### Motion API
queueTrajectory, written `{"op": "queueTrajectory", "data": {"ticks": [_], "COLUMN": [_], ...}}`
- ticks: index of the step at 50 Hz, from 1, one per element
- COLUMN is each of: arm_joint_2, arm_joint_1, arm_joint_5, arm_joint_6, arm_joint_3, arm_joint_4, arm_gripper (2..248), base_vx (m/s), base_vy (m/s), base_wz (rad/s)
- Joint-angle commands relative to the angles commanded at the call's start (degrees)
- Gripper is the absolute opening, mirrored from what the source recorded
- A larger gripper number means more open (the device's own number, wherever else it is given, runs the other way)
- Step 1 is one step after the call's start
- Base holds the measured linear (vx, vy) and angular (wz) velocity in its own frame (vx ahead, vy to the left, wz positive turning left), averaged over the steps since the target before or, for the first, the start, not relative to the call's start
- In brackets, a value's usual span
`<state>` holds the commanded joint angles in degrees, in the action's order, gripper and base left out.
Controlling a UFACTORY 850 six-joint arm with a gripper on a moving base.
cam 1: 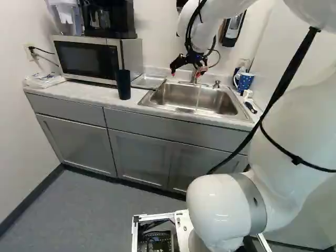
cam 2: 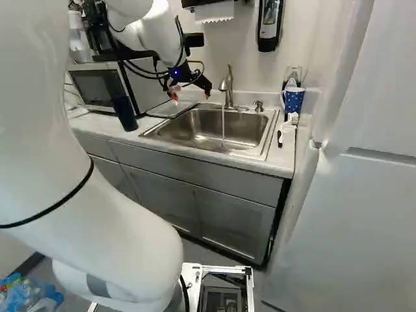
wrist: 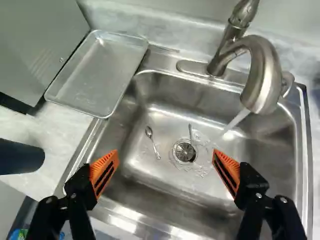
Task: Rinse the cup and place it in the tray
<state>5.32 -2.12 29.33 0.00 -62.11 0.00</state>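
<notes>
Tool (cam 2: 190, 96) — released, above sink (wrist: 306, 150) | faucet (wrist: 267, 75) running | counter (wrist: 20, 125) — dark cup (wrist: 19, 157) near tray (wrist: 97, 75), microwave (cam 1: 86, 59)

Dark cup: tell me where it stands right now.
In the left base view, the dark cup stands on the counter, left of the tray and in front of the microwave's right end.
</notes>
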Motion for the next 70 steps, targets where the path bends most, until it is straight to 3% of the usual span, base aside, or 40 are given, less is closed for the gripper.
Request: {"op": "queueTrajectory", "data": {"ticks": [10, 37, 60, 70], "arm_joint_2": [1.75, 5.58, 5.57, 5.23], "arm_joint_1": [-1.93, -7.83, -7.82, -6.44], "arm_joint_5": [3.88, 3.88, 3.88, 3.88], "arm_joint_6": [0.00, 0.00, 0.00, 0.00], "arm_joint_3": [1.66, 5.15, 5.14, 4.83], "arm_joint_4": [0.00, 0.00, 0.00, 0.00], "arm_gripper": [247, 247, 247, 247], "base_vx": [0.000, 0.000, 0.000, 0.000], "base_vy": [0.000, 0.000, 0.000, 0.000], "base_wz": [0.000, 0.000, 0.000, 0.000]}}
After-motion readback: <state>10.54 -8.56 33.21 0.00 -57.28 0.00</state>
